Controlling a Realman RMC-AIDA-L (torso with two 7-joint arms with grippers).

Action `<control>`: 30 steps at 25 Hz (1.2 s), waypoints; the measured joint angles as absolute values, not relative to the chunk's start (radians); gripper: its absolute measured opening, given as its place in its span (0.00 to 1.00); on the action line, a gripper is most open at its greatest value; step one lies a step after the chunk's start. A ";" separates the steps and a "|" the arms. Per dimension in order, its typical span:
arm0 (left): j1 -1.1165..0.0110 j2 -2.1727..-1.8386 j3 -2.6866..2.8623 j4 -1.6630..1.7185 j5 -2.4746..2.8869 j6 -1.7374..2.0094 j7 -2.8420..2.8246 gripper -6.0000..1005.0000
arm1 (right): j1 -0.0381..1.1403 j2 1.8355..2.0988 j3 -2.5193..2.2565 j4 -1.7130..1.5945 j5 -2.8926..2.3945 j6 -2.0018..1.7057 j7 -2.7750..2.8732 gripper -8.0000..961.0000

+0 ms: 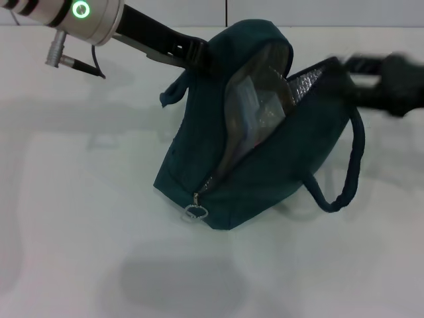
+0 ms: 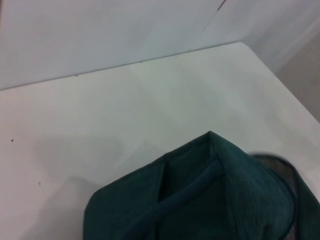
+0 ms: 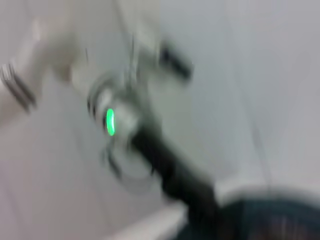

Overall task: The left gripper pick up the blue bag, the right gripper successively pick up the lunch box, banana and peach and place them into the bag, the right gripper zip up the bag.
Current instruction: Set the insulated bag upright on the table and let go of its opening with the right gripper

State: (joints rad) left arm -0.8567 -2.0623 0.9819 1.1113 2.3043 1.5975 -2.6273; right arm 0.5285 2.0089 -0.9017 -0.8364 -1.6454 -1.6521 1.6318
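Head view: blue bag (image 1: 265, 165) gaping, foil lining.

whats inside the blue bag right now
Through the blue bag's open top: silvery foil lining and something pale, clear, possibly the lunch box. Fabric hides anything deeper.

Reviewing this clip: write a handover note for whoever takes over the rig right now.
Left pincer: at the far top edge of the blue bag, apparently gripping it; the fingers are hidden by fabric.
Right pincer: at the bag's right rim, motion-blurred, partly open.
The bag stands on the white table, mouth open, foil lining showing. Something clear with a blue edge, probably the lunch box, is inside. Banana and peach are not visible, neither on the table nor clearly in the bag.
Left to do: confirm contents, then pull the zipper ring, at the near end, to close.
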 joint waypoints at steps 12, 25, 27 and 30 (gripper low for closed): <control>-0.852 -2.062 0.978 1.107 2.304 1.594 -2.615 0.05 | 0.297 2.008 -0.733 -0.726 -1.532 -1.728 1.363 0.57; -0.851 -2.064 0.982 1.106 2.300 1.595 -2.622 0.05 | 0.484 2.020 -0.780 -0.404 -1.647 -1.355 1.237 0.57; -0.851 -2.065 0.982 1.106 2.298 1.596 -2.622 0.05 | 0.493 2.024 -0.777 -0.401 -1.613 -1.296 1.234 0.57; -0.841 -2.067 0.982 1.107 2.296 1.599 -2.622 0.05 | 0.485 2.027 -0.773 -0.396 -1.503 -1.248 1.185 0.57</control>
State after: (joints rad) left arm -0.8407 -2.0666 0.9817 1.1070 2.2958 1.5992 -2.6225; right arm 0.4848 2.0266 -0.7726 -0.3958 -1.5033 -1.2482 1.1847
